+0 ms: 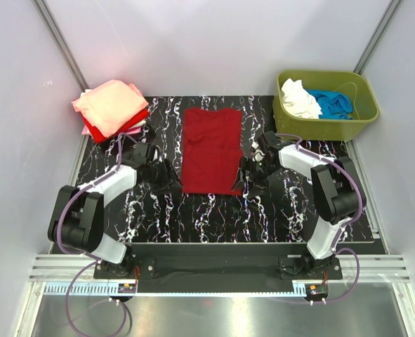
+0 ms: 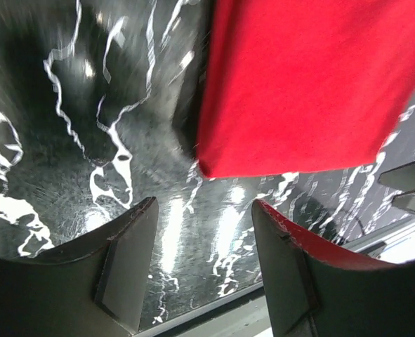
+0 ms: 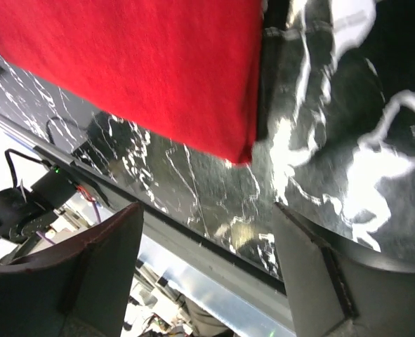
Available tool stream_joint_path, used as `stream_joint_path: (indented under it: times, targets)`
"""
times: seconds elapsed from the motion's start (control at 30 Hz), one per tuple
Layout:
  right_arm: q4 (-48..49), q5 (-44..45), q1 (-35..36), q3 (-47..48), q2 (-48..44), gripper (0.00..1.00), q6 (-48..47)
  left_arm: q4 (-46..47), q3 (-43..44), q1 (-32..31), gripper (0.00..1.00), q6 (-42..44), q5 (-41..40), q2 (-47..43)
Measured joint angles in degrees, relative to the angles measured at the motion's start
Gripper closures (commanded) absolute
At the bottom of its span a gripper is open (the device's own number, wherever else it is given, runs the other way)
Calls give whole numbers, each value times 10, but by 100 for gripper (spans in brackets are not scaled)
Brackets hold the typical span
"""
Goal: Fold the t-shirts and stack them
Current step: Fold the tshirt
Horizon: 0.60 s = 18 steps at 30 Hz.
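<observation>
Bright, even overhead light keeps the top view sharp, with soft shadows on the black marbled tabletop (image 1: 214,217). In the left wrist view, motion blur smears the tabletop beyond the fingers (image 2: 126,260), and white glare streaks between them. In the right wrist view, the background outside the fingers (image 3: 102,274) blows out to white, while the dark red t-shirt (image 3: 137,63) beyond them looks soft.

Olive-green tub (image 1: 314,127), perhaps plastic; black marbled tabletop (image 1: 214,217)

Dark red t-shirt (image 1: 211,149) soft matt cloth, desk (image 1: 214,217) glossy black marble-look, white veins catching glare, tub (image 1: 312,128) smooth olive plastic
</observation>
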Motion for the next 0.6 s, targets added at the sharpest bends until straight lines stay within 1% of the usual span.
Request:
stream_joint_path:
  times: [0.13, 0.17, 0.27, 0.37, 0.4, 0.5, 0.6]
  targets:
    - [25, 2, 5, 5, 25, 28, 3, 46, -44, -4, 39, -16, 9, 0]
    - [28, 2, 5, 9, 34, 32, 3, 55, -48, -4, 39, -19, 10, 0]
    - [35, 7, 5, 16, 57, 36, 4, 82, -51, -5, 39, -26, 13, 1]
    - [35, 15, 5, 23, 66, 49, 3, 108, -51, -5, 39, -30, 13, 1]
    - [35, 18, 5, 28, 68, 56, 3, 117, -52, -5, 39, -32, 13, 1]
    - [35, 27, 5, 42, 77, 58, 3, 135, -54, -5, 39, -36, 13, 5]
    - [34, 33, 5, 52, 85, 67, -1, 148, -54, -7, 43, -40, 13, 18]
